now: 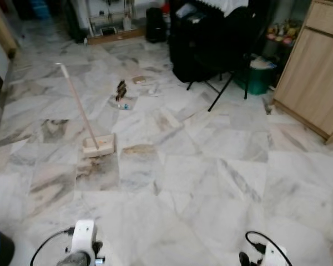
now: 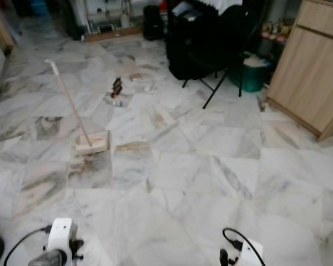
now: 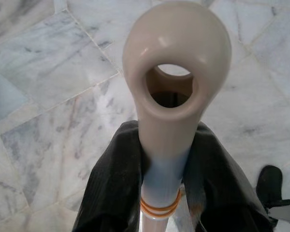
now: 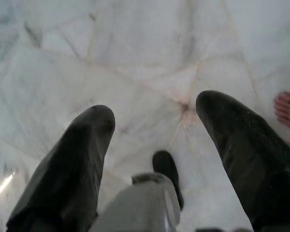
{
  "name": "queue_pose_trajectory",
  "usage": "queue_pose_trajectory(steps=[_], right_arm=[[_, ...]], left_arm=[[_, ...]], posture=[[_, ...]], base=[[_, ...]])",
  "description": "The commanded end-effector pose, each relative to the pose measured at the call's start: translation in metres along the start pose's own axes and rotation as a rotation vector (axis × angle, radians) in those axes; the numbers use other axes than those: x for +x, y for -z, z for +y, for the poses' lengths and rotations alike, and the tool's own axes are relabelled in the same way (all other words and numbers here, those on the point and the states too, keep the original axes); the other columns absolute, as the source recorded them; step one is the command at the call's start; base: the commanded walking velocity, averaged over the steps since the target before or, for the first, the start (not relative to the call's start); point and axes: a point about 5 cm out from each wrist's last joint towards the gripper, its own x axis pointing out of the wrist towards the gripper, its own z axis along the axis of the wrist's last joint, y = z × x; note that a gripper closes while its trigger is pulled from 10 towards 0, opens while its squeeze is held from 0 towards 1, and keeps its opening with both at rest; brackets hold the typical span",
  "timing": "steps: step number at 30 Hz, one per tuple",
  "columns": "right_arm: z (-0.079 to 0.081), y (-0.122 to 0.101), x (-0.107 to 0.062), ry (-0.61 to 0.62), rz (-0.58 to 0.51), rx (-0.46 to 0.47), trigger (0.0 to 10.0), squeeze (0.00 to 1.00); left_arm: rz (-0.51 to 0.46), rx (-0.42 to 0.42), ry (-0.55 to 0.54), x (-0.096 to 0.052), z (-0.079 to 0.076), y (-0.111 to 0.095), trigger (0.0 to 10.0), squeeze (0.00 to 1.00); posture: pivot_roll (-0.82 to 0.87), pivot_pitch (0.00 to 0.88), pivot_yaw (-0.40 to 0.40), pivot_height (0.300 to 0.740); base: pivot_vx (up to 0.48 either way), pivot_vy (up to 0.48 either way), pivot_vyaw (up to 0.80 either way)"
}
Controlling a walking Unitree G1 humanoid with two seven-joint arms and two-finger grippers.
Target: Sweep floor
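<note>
In the left wrist view my left gripper (image 3: 166,140) is shut on a cream handle (image 3: 176,58) that has a hanging hole at its end, a pale blue stretch and orange bands. The rest of that tool is hidden. Out on the marble floor a long-handled tool stands by itself: a pinkish stick (image 1: 77,105) rising from a pale head (image 1: 99,145). Beyond it lie small scraps of litter (image 1: 121,91), some dark, some pale (image 1: 139,80). My right gripper (image 4: 154,116) hangs open over bare tiles, holding nothing. Both wrists (image 1: 83,239) show at the bottom of the eye views.
A black chair and draped dark furniture (image 1: 211,39) stand at the back, with a green bucket (image 1: 258,75) beside a wooden cabinet (image 1: 316,72) on the right. A person's bare foot (image 4: 287,110) is near my right side. The broad stretch of floor ahead is open.
</note>
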Motion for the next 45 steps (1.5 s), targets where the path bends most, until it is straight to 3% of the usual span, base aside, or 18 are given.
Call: queue_pose_trajectory(steps=[1, 10, 21, 29, 39, 45], right_arm=[[0.0013, 0.0032, -0.0001, 0.003, 0.015, 0.01, 10.0, 0.0], [-0.0002, 0.0018, -0.0006, 0.002, 0.002, -0.055, 10.0, 0.0], [0.0002, 0.0056, -0.001, -0.007, 0.023, -0.024, 10.0, 0.0], [0.0026, 0.0044, -0.0006, -0.023, 0.018, -0.074, 10.0, 0.0], [0.0, 0.0095, -0.0016, -0.008, 0.045, -0.035, 10.0, 0.0], [-0.0016, 0.0075, -0.0017, -0.02, 0.04, -0.077, 10.0, 0.0]], left_arm=[[0.009, -0.009, -0.008, -0.0005, 0.0035, 0.0009, 10.0, 0.0], [0.007, -0.011, -0.011, -0.0005, 0.0036, 0.0009, 10.0, 0.0], [0.005, -0.016, -0.022, -0.0012, 0.0074, 0.0014, 10.0, 0.0], [0.007, -0.025, -0.027, -0.0013, 0.008, 0.0017, 10.0, 0.0], [0.011, -0.03, -0.027, -0.0012, 0.0069, 0.0023, 10.0, 0.0], [0.009, -0.034, -0.027, -0.001, 0.0067, 0.0017, 10.0, 0.0]], posture=[[-0.18, 0.0, 0.032, 0.74], [-0.18, 0.0, 0.034, 0.74], [-0.18, 0.0, 0.031, 0.74], [-0.17, 0.0, 0.029, 0.74], [-0.17, 0.0, 0.026, 0.74], [-0.17, 0.0, 0.026, 0.74]], base=[[0.3, 0.0, 0.0], [0.311, 0.0, 0.23], [0.32, 0.0, 0.46], [0.322, 0.0, 0.34], [0.321, 0.0, 0.36], [0.322, 0.0, 0.15]])
